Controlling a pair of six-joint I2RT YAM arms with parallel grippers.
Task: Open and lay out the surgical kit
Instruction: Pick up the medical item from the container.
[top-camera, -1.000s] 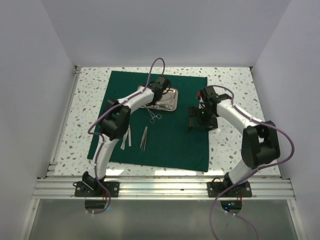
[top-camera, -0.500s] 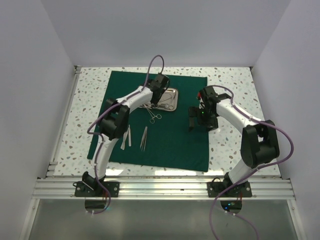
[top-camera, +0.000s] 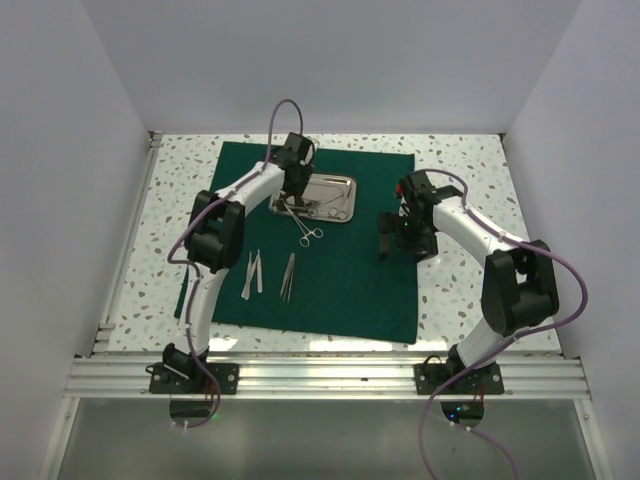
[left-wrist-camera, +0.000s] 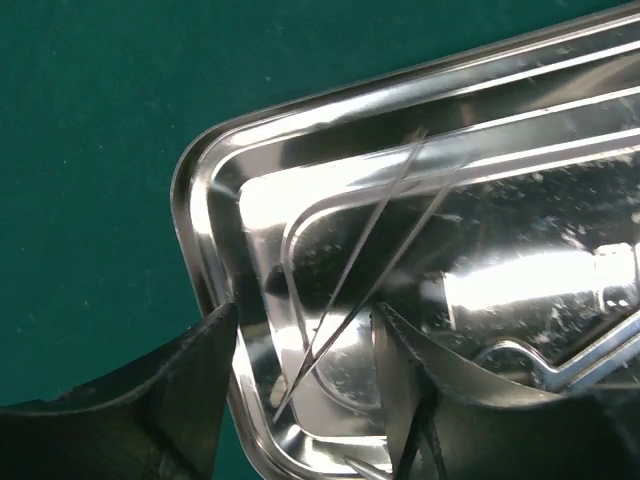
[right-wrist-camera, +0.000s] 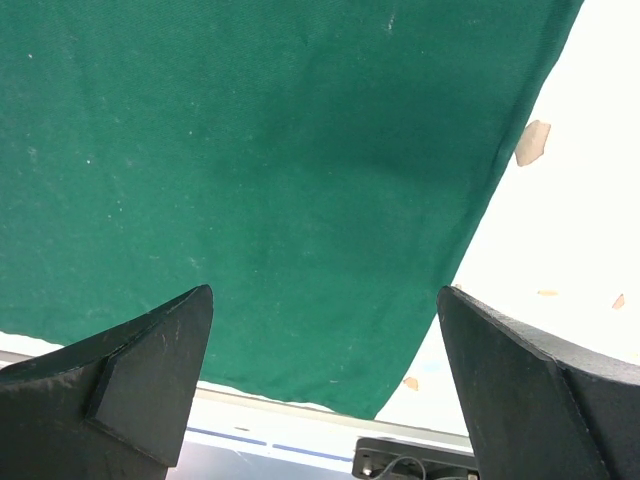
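Both arms have their jaws spread, nothing gripped. Left gripper straddles a corner of the steel tray, with thin tweezers lying between its fingers. Tray's upper middle on the green cloth. Right gripper hangs over the cloth's right edge.

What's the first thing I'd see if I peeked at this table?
Probably the big dark green cloth spread over the speckled table, with a shiny steel tray near its far edge. The left gripper hangs open over the tray's left end, above thin tweezers lying inside. More silver tools lie on the cloth.
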